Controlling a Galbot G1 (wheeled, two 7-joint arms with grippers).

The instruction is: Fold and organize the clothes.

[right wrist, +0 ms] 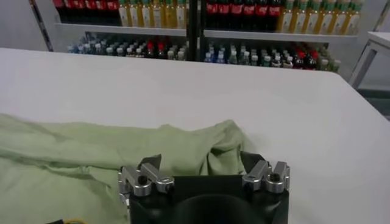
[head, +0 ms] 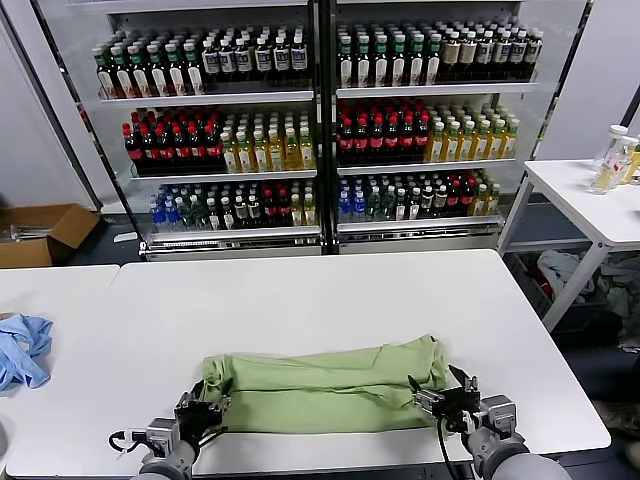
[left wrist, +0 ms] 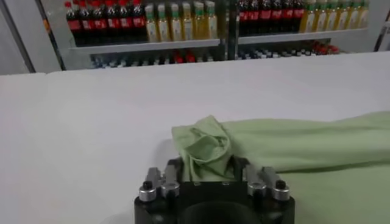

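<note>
Now, shirt (head: 325, 388): light green, folded into a long band lying across the near part of the white table (head: 300, 290), its length running from the robot's left to its right.
Left gripper (head: 203, 412): at the shirt's left end near the table's front edge; in the left wrist view (left wrist: 207, 173) a bunched corner of green cloth sits between its fingers, which are still closing on it.
Right gripper (head: 442, 398): at the shirt's right end; in the right wrist view (right wrist: 201, 167) the fingers stand wide apart with the cloth's folded edge between them, not visibly pinched.
Blue cloth (head: 22, 350): crumpled at the table's far left edge, well apart from the shirt.
Drinks cooler (head: 315, 120): behind the table, shelves full of bottles.
</note>
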